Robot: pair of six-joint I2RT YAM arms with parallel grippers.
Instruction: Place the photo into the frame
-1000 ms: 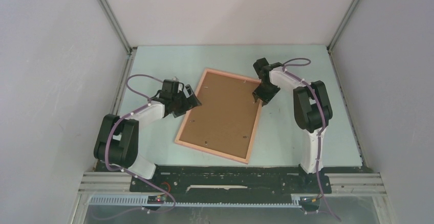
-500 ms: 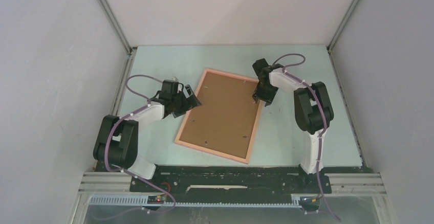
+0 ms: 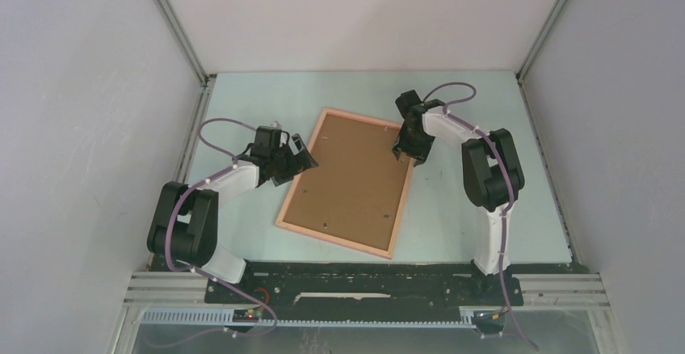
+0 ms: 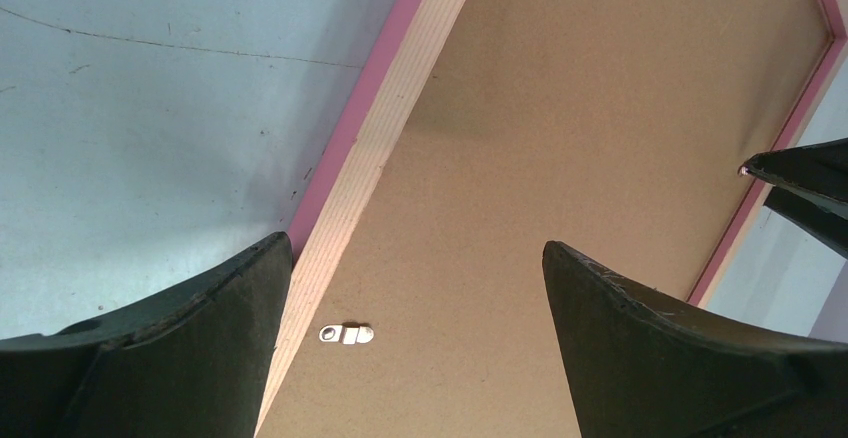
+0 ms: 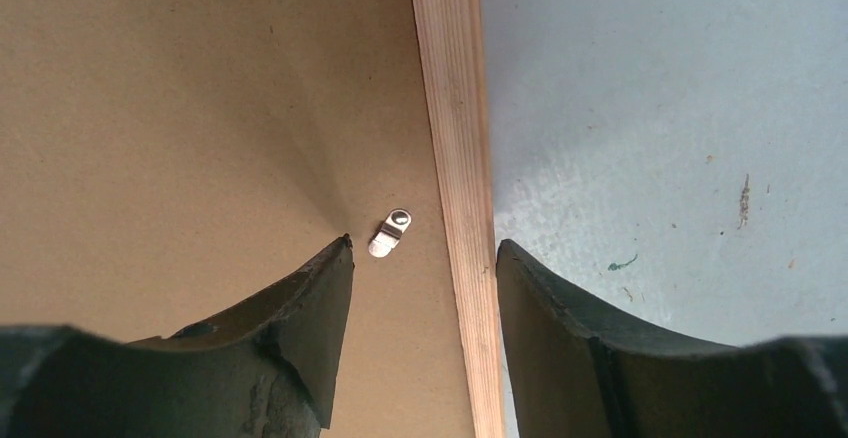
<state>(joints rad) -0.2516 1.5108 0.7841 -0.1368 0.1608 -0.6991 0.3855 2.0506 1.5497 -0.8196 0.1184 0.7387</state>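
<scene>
The frame [image 3: 335,241] lies face down in the middle of the table, its salmon border around a brown backing board [image 3: 351,180]. The photo is out of view. My left gripper [image 3: 303,157] is open over the frame's left edge [image 4: 380,148], its jaws [image 4: 415,245] spanning a small metal clip [image 4: 346,334]. Over the frame's right edge near the far corner, my right gripper [image 3: 402,153] is open. Its jaws [image 5: 425,243] straddle the wooden rail [image 5: 455,108], and a metal clip [image 5: 390,231] lies just ahead of them.
The pale blue table [image 3: 485,128] is walled by grey panels on three sides. The right gripper's fingers [image 4: 800,183] show at the right edge of the left wrist view.
My right gripper has opened wider and shifted slightly left and toward the far side along the frame's right edge. The left arm and the frame have not moved.
</scene>
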